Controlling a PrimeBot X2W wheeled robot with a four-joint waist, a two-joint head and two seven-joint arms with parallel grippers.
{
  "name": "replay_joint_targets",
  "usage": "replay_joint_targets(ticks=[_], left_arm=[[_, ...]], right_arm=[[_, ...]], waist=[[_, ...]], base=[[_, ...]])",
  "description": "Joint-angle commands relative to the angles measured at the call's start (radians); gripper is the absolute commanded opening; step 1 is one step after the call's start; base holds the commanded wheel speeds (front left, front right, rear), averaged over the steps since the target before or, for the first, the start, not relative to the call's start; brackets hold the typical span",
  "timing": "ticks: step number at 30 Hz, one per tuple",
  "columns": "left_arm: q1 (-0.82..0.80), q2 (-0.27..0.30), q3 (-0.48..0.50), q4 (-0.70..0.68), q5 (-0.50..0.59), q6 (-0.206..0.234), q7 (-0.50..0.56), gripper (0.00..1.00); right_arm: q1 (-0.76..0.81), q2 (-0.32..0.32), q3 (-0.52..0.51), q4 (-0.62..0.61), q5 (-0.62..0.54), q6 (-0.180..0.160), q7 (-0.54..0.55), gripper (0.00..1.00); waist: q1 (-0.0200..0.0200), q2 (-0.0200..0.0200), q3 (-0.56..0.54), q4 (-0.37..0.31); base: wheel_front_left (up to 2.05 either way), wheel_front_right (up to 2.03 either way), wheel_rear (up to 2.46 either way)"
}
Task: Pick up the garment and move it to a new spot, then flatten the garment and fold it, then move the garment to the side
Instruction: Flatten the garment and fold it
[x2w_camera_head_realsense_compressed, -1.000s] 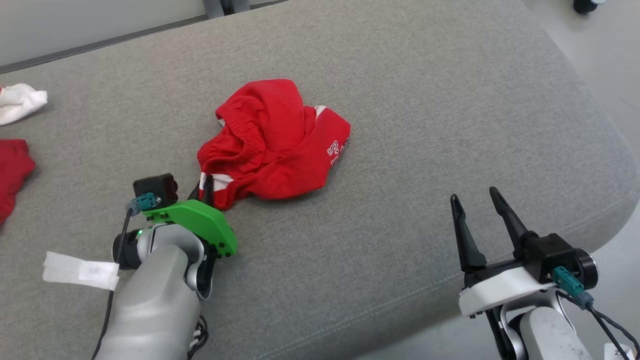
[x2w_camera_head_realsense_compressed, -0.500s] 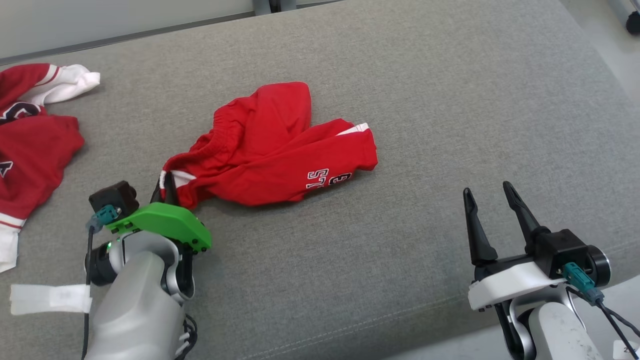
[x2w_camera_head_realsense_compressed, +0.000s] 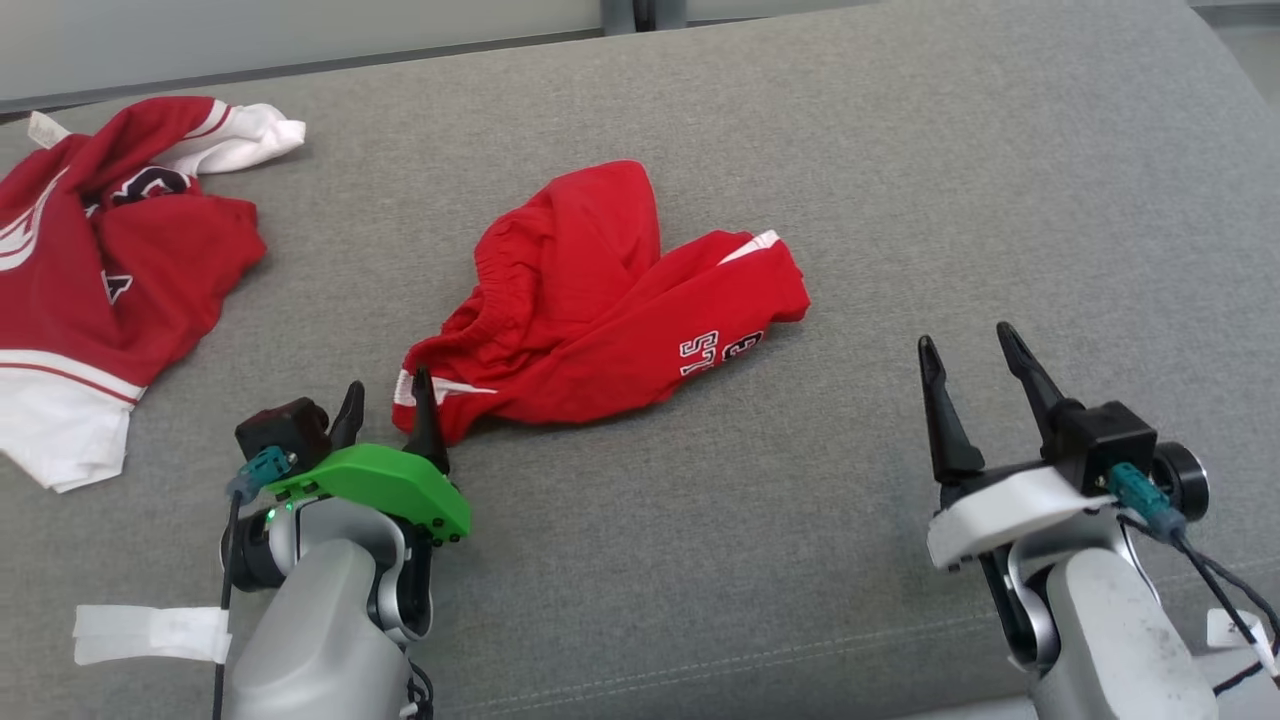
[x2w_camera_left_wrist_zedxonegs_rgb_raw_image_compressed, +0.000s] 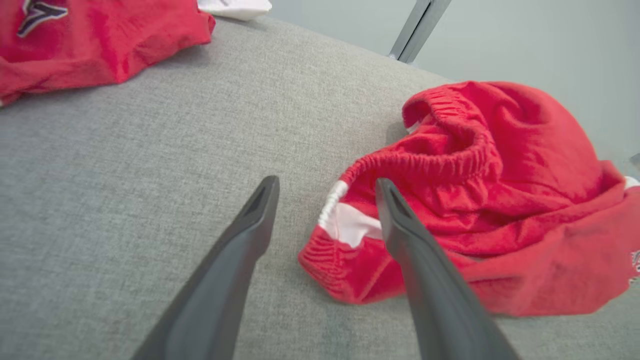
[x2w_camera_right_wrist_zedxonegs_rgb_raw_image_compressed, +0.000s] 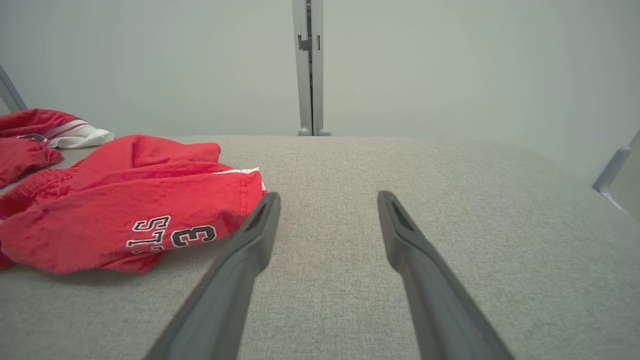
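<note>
Grey cushion (x2w_camera_head_realsense_compressed: 900, 200) is seen beneath both grippers; the left gripper (x2w_camera_head_realsense_compressed: 388, 385) is held apart, one finger seemingly touching the waistband of the crumpled red shorts (x2w_camera_head_realsense_compressed: 610, 300) at centre; the right gripper (x2w_camera_head_realsense_compressed: 964, 340) is spread, well apart from them; a red-and-white jersey (x2w_camera_head_realsense_compressed: 100, 260) is seen beyond.

A crumpled red-and-white jersey (x2w_camera_head_realsense_compressed: 110, 270) lies on the grey cushion (x2w_camera_head_realsense_compressed: 950, 180), well beyond and left of the left fingers (x2w_camera_head_realsense_compressed: 427, 425); white tape (x2w_camera_head_realsense_compressed: 150, 634) sits behind them, leftward.
</note>
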Motion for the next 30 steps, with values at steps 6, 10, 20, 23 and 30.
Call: replay_joint_targets(ticks=[6,10,20,23,30], left_arm=[[0.061,0.003,-0.017,-0.129,0.071,-0.015,-0.004,1.0],[0.105,-0.001,-0.042,-0.221,0.096,-0.013,-0.004,1.0],[0.207,0.009,-0.101,-0.421,0.139,0.026,0.01,1.0],[0.243,0.013,-0.109,-0.483,0.138,0.04,0.024,1.0],[0.309,0.041,-0.11,-0.593,0.14,0.078,0.055,1.0]], right_arm=[[-0.136,-0.035,0.014,0.092,0.074,0.0,0.083,1.0],[-0.217,-0.065,0.029,0.176,0.124,0.0,0.132,1.0],[-0.349,-0.127,0.046,0.393,0.25,0.0,0.174,1.0],[-0.371,-0.144,0.056,0.444,0.283,0.0,0.166,1.0],[-0.402,-0.17,0.096,0.54,0.335,0.0,0.16,1.0]], waist=[[0.0,0.0,-0.01,0.106],[0.0,0.0,0.004,0.168],[0.0,0.0,0.03,0.292],[0.0,0.0,0.033,0.315],[0.0,0.0,0.036,0.344]], base=[[0.0,0.0,0.0],[0.0,0.0,0.0],[0.0,0.0,0.0],[0.0,0.0,0.0],[0.0,0.0,0.0]])
